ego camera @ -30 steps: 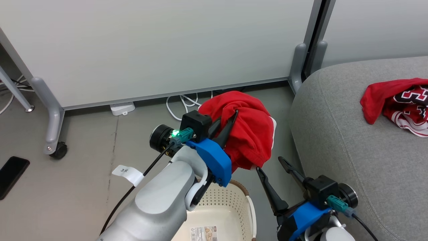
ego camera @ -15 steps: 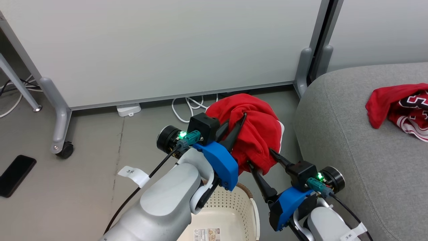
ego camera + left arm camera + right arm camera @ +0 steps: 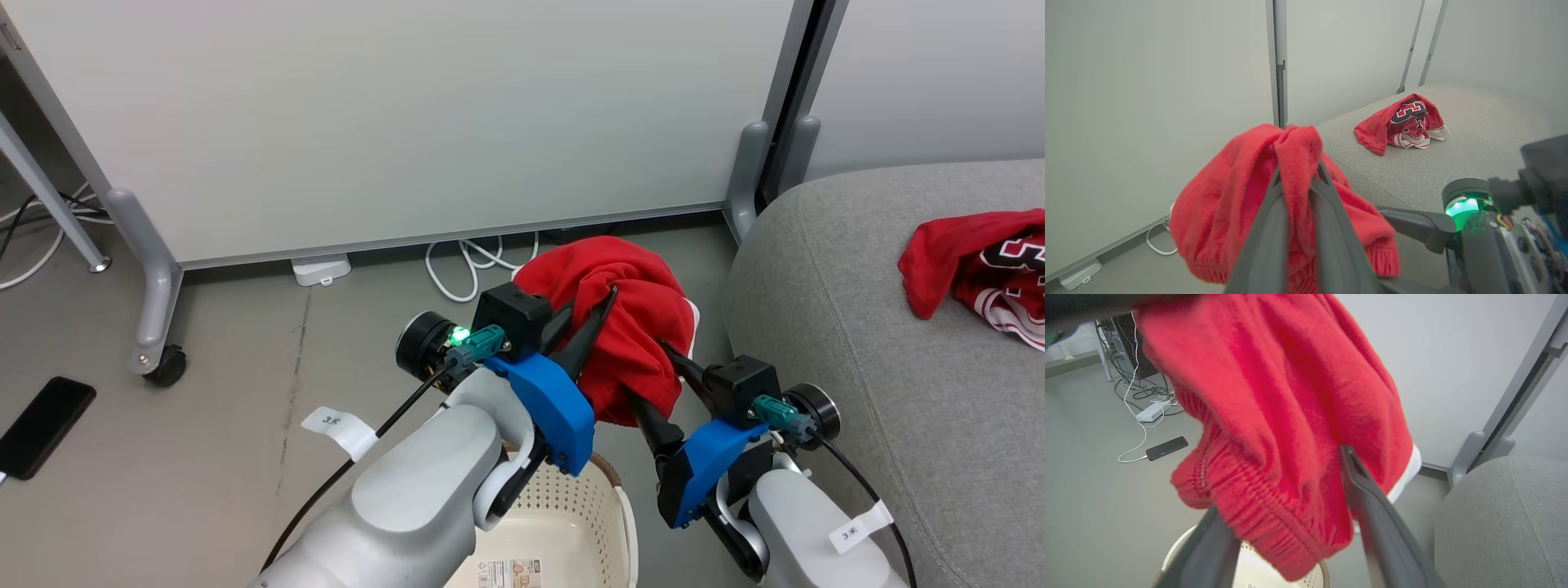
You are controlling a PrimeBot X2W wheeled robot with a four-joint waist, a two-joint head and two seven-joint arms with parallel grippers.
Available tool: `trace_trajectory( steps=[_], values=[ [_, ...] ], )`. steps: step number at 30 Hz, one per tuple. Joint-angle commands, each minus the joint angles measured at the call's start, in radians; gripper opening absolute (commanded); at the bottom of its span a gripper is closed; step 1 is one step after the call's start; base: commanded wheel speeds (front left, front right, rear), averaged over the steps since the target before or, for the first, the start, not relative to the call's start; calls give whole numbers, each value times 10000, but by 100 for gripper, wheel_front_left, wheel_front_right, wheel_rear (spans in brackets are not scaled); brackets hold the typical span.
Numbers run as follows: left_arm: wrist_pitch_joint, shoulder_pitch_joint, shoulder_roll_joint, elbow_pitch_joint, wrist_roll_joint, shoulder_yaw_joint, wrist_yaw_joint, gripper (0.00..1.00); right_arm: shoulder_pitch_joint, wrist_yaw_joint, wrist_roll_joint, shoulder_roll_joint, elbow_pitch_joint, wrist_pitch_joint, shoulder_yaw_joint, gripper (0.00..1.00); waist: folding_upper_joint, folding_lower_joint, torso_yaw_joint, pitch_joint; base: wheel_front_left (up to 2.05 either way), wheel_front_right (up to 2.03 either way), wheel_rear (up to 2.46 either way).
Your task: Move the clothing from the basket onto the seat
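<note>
Left pincer (image 3: 594,300) is clenched on the shorts (image 3: 637,327), hung over the basket (image 3: 627,523) below it; right pincer (image 3: 649,371) stands spread around their hem (not yet pinching). Best close there, then swing both rightward onto the seat (image 3: 857,367), beside the jersey (image 3: 980,261).

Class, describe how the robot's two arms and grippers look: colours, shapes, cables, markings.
Both forearms are pale grey shells. The left gripper and right gripper each carry a blue bracket, a black box, long dark tapering jaws, a teal plug feeding a black cable, a green light and a white handwritten tag.
</note>
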Motion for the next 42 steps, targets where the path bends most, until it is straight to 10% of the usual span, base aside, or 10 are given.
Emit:
trace_trajectory(
  steps=[1, 23, 26, 42],
  values=[
    [-53, -144, 5, -23, -50, -42, 78, 0, -176, 2, 120, -4, 75, -39, 47, 0, -1, -1, 6, -15, 0, 0, 0],
    [-238, -198, 5, 197, -375, -270, 175, 1, -405, 2, 872, -6, 769, -360, 291, 0, -1, -1, -92, -179, 0, 0, 0],
    [-267, -202, 5, 215, -387, -293, 209, 100, -421, 2, 853, -6, 794, -362, 295, 0, -1, -1, -104, -181, 0, 0, 0],
    [-494, -94, 66, 351, -482, -238, 299, 100, -311, 3, 726, -6, 528, -376, 89, 0, -1, -1, -162, -138, 0, 0, 0]
  ],
)
